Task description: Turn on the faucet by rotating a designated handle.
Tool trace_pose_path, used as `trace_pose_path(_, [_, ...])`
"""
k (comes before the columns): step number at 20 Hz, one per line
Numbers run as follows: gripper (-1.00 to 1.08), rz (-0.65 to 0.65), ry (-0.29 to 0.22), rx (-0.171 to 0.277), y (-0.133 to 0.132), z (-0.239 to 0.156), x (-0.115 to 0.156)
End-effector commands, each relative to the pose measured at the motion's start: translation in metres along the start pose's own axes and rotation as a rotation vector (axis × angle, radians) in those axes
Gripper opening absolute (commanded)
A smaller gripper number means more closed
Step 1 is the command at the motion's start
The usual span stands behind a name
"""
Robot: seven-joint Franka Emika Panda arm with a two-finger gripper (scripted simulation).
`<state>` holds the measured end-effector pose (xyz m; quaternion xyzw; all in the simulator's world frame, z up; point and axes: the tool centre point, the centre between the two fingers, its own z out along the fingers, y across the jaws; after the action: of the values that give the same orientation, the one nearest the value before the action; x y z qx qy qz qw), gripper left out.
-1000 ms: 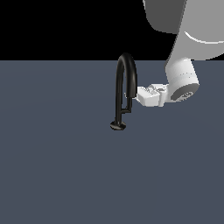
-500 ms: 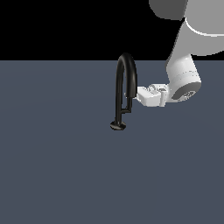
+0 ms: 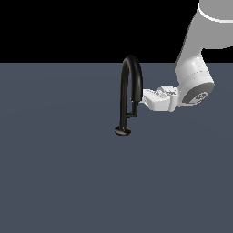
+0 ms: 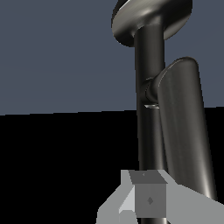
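Note:
The faucet (image 3: 123, 86) is a glossy black gooseneck arch standing on a small disc base (image 3: 123, 131) on the grey floor. The handle (image 3: 134, 108) is a short black L-shaped rod branching from the lower stem, under the spout end. My gripper (image 3: 144, 97) comes in from the exterior view's right. Its white fingertips are level with the top of the handle and the spout end, touching or almost touching them. The fingers look closed together and hold nothing. In the wrist view the stem (image 4: 148, 131), the handle (image 4: 183, 131) and the gripper (image 4: 148, 199) are close together.
The white arm (image 3: 193, 77) reaches down from the upper part of the exterior view's right. The grey floor (image 3: 59, 173) spreads all around the faucet, with black background behind it.
The arm's upper link has swung toward the exterior view's right. The gripper has stayed at the faucet's handle, with hardly any shift. The faucet looks unchanged.

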<state>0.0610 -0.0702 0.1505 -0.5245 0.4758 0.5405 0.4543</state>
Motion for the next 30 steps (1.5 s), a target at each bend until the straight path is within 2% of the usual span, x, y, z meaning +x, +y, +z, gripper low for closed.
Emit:
trace_pose_path(1, [-1.00,0.001,-0.003,-0.005,0.007,0.000,-0.003])
trace_pose_path(8, [-1.00,0.001,-0.003,-0.005,0.022,0.000,-0.008])
trace_pose_path(10, [-1.00,-0.003,0.000,-0.001,0.018,0.000,-0.008])
trace_pose_path(28, [-1.00,0.001,-0.003,-0.004,0.074,0.000,0.015])
trace_pose_path(30, [-1.00,-0.017,0.002,-0.005,0.065,0.000,0.006])
